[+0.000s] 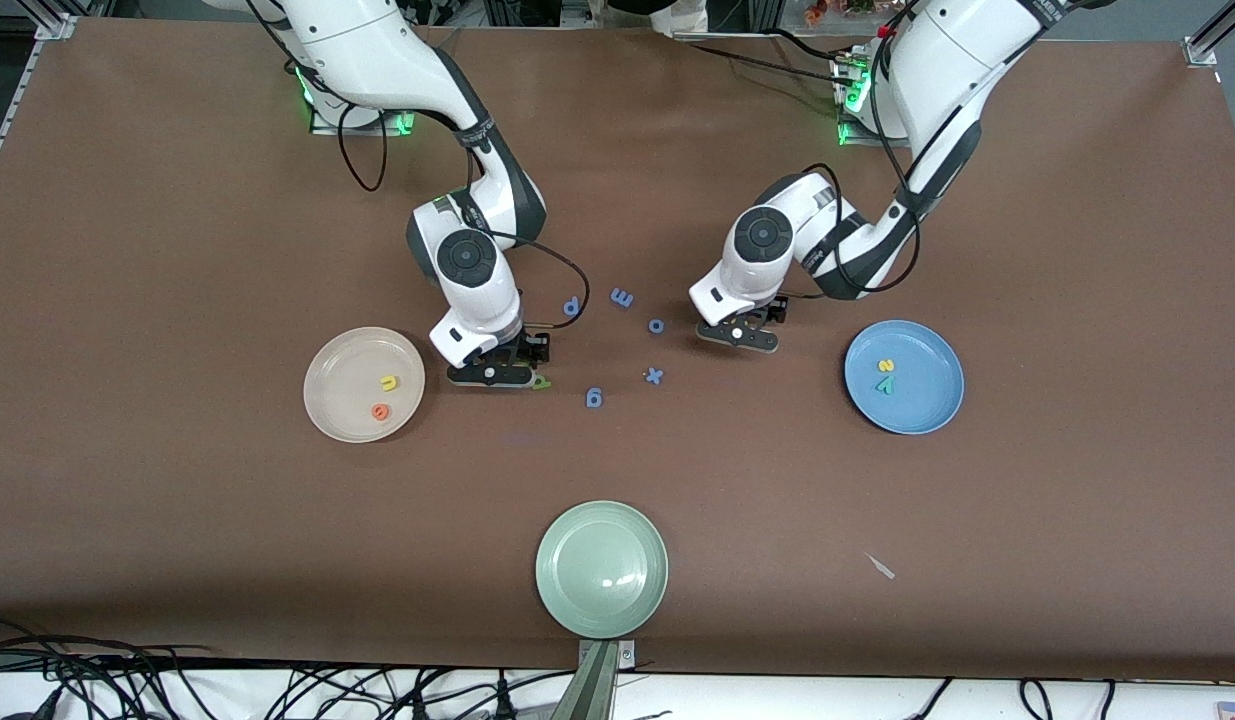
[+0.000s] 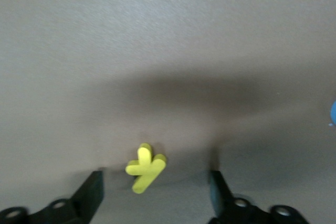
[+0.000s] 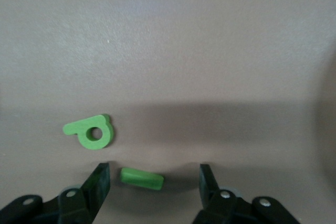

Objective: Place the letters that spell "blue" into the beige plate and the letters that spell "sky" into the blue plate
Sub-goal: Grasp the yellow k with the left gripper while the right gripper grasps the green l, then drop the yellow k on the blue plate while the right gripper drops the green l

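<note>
On the tabletop (image 1: 177, 520), the beige plate (image 1: 327, 400) already holds the u (image 1: 388, 382) and e (image 1: 379, 410). Our right claw (image 3: 152, 182) stands open astride the l (image 3: 142, 178), with the b (image 3: 92, 132) just beside. These look light, soft foam; we'd pinch the l across its narrow sides. Our left claw (image 2: 157, 190) stands open around the k (image 2: 145, 169). The blue plate (image 1: 927, 410) carries 2 letters.

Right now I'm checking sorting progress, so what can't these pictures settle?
- Front view: the yellow k is hidden under the left end effector.
- Front view: the green l is hidden under the right end effector; only an edge of the green b shows.
- Front view: the blue letters are too small to read surely.
</note>
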### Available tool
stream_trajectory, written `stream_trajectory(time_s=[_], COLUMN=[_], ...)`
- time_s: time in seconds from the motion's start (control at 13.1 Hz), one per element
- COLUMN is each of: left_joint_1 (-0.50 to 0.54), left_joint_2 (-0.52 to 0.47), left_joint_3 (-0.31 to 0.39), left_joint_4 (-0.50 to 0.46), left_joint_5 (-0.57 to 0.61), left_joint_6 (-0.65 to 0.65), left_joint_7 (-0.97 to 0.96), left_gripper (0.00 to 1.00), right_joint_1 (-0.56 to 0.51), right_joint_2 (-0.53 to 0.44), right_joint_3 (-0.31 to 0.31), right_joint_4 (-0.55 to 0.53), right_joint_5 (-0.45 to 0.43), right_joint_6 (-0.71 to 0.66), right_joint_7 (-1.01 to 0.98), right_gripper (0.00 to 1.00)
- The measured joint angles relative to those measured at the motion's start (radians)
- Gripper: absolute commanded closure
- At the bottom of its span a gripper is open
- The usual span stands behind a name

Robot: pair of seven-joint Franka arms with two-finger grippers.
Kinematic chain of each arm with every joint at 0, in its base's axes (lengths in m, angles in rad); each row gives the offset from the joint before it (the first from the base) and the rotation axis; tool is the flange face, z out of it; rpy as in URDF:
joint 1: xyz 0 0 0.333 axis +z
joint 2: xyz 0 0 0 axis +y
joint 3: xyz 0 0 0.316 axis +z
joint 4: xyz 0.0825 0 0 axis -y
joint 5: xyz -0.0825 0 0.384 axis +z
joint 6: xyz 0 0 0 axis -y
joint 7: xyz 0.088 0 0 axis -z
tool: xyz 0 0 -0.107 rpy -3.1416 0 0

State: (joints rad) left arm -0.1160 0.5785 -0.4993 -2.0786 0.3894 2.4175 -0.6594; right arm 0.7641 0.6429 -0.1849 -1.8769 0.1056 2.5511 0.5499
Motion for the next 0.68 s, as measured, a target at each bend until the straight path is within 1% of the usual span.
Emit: stream_trajectory(time_s=[0.08, 0.23, 0.3, 0.46, 0.61, 0.68], left_joint_1=[-0.001, 0.000, 0.000, 0.003, 0.004, 0.005], left_joint_2=[0.001, -0.004, -0.005, -0.011, -0.012, -0.012], left_joint_3=[-0.002, -0.003, -0.003, -0.003, -0.001, -0.001], left_joint_4=[0.000, 0.001, 0.001, 0.002, 0.002, 0.002], left_joint_5=[0.009, 0.042, 0.043, 0.044, 0.044, 0.044], left_joint_6=[0.010, 0.012, 0.012, 0.011, 0.012, 0.013], left_joint_7=[0.000, 0.000, 0.000, 0.000, 0.000, 0.000], left_gripper=[0.51, 0.77, 0.85, 0.85, 0.85, 0.89], right_joint_1=[0.002, 0.009, 0.013, 0.018, 0.021, 0.021], right_joint_2=[0.004, 0.002, 0.002, -0.002, -0.006, -0.007], right_joint_3=[0.001, 0.000, 0.000, 0.000, -0.001, -0.002], right_joint_4=[-0.005, -0.010, -0.010, -0.010, -0.011, -0.012], right_joint_5=[0.000, 0.000, 0.000, 0.000, 0.000, 0.000], right_joint_6=[0.013, 0.027, 0.029, 0.034, 0.033, 0.033], right_joint_7=[0.002, 0.009, 0.013, 0.017, 0.018, 0.017], right_gripper=[0.32, 0.48, 0.56, 0.67, 0.74, 0.74])
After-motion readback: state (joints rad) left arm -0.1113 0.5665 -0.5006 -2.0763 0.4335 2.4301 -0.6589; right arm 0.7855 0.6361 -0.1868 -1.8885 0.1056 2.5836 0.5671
